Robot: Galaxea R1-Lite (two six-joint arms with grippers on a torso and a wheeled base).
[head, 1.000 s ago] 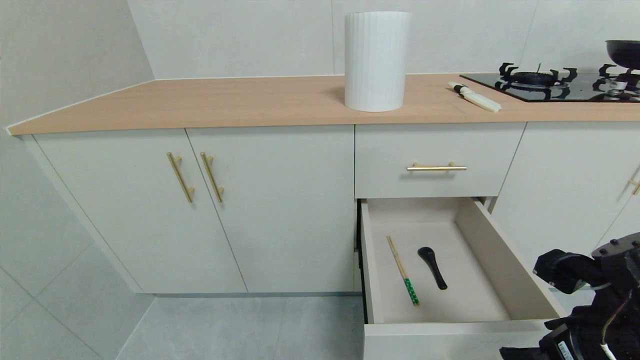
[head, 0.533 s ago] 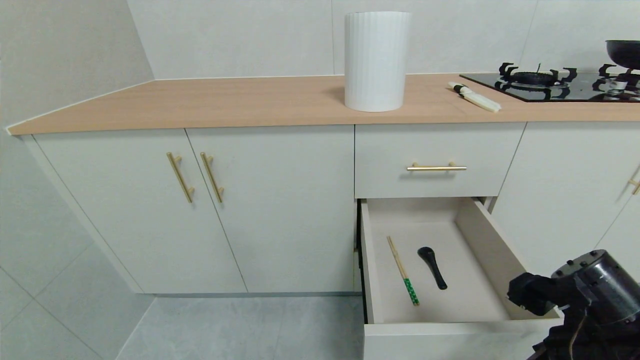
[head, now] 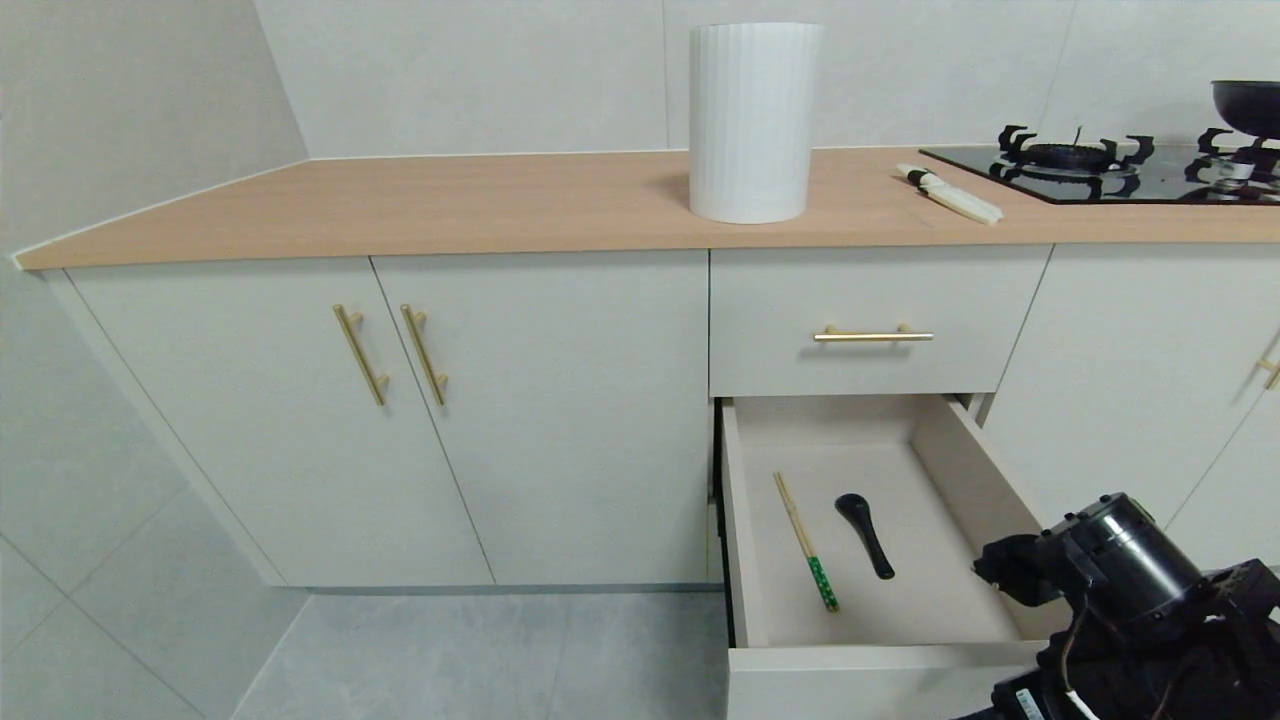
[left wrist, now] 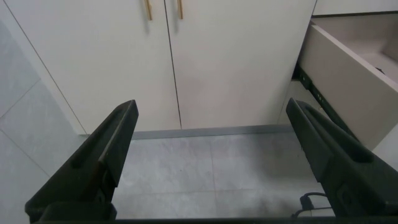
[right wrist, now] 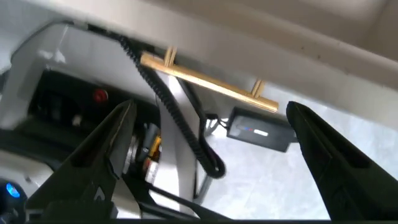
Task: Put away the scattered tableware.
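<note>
Two pieces of tableware lie in the open drawer [head: 1000,520]. A pair of chopsticks [head: 805,545] rests near its left wall with the green ends toward the front edge. A black spoon [head: 866,535] lies just beside them toward the middle, apart from them, with its bowl toward the back.

Above, on the countertop [head: 400,205], a white ribbed cylinder [head: 750,120] stands upright near the front edge, over the shut drawer [head: 870,320]. A pale long utensil [head: 948,193] with a dark band lies flat farther right, just beside the hob [head: 1100,175]; what kind it is cannot be told. A dark pan [head: 1245,100] sits at the hob's far right.

The right arm [head: 1130,560] hangs by the open drawer's front right corner. The right gripper [right wrist: 210,107] has its jaws spread wide and empty, with a gold bar handle [right wrist: 208,79] beyond the gap, untouched. The left gripper [left wrist: 210,109] also has its jaws spread and empty, over the floor [left wrist: 211,174] before the cabinet doors [left wrist: 186,56].
</note>
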